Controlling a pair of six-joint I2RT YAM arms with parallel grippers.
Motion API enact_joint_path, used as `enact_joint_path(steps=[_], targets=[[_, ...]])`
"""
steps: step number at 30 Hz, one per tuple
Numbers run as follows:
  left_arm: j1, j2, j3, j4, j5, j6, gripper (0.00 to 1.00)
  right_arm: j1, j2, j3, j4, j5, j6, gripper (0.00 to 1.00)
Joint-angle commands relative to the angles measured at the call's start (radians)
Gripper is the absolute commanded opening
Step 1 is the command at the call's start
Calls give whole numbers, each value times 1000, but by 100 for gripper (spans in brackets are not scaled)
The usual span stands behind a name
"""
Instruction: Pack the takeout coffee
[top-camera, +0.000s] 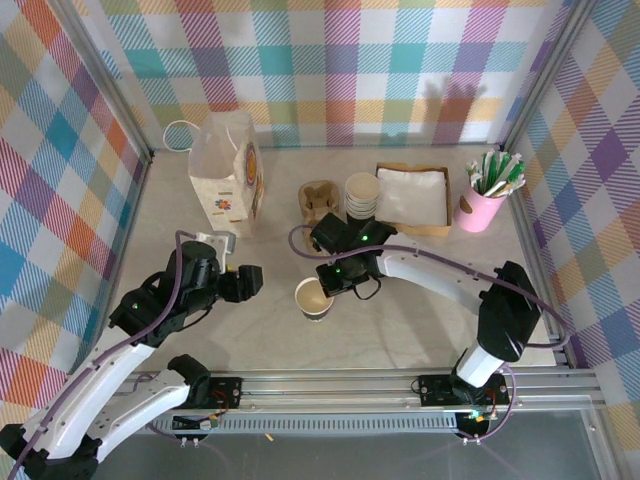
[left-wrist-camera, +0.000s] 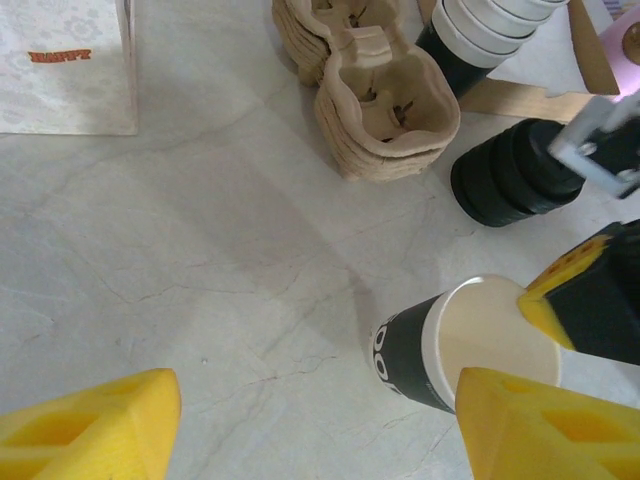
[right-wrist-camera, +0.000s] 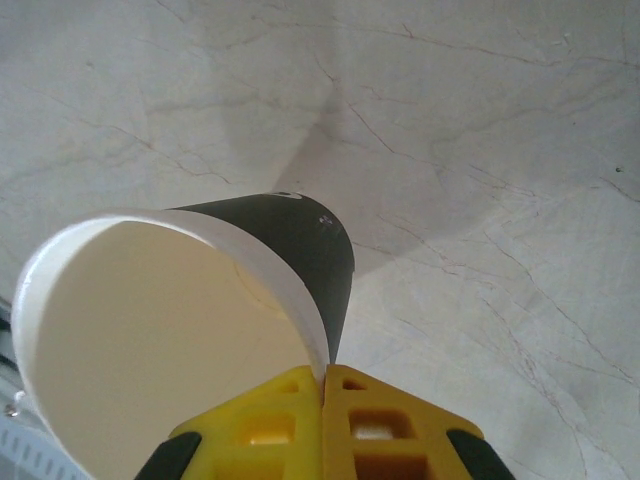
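- Top external view: noted cup (top-camera: 313, 298) standing mid-bench (top-camera: 400, 335), open mouth up, pale inside showing, dark sides.
- Found right claw (top-camera: 332, 284) at the cup's far-right rim, arm reaching in from the right.
- Right wrist view: observed right claw (right-wrist-camera: 325, 375) with yellow fingers pressed together, cup (right-wrist-camera: 170, 330) rim running into the seam between them; recorded as clamped on the cup's rim.
- Left wrist view: confirmed same cup (left-wrist-camera: 405, 355) on bare bench (left-wrist-camera: 200, 260), right claw (left-wrist-camera: 548, 300) meeting its rim from the right.
- Left claw (left-wrist-camera: 320, 425): yellow fingers (left-wrist-camera: 90, 420) standing wide apart, holding nothing.
- Top external view: placed left claw (top-camera: 250, 280) left of the cup, near it, facing it; contact with the cup could not be judged.
- Logged stack of black lids (left-wrist-camera: 510, 170) lying beyond the cup, beside the drink carriers (left-wrist-camera: 385, 100).
- Logged stack of white-rimmed cups (top-camera: 361, 192) further back, between drink carriers (top-camera: 319, 199) and napkin tray (top-camera: 412, 196).
- Noted paper bag (top-camera: 228, 172) upright at back left, well apart from the cup.
- Noted pink holder (top-camera: 480, 208) with green-and-white sticks at back right, just beside the napkin tray.
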Motion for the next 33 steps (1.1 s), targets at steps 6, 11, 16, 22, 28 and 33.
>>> enact_joint_path(steps=[6,11,16,22,28,33], targets=[[-8,-28,-23,-1,-32,-26,72,-2,46,49,-13,4,-19,0],[-9,-27,-9,-34,-52,-27,72,-4,75,75,-32,1,-18,0],[-9,-40,6,-72,-61,-16,72,-4,87,88,-38,-10,-18,0],[-9,-66,-10,-81,-64,-14,72,-4,115,135,-66,-14,-18,5],[-8,-59,0,-80,-64,10,73,-5,134,179,-94,-5,-20,7],[-9,-46,7,-80,-61,38,73,-7,150,186,-107,-4,-24,7]])
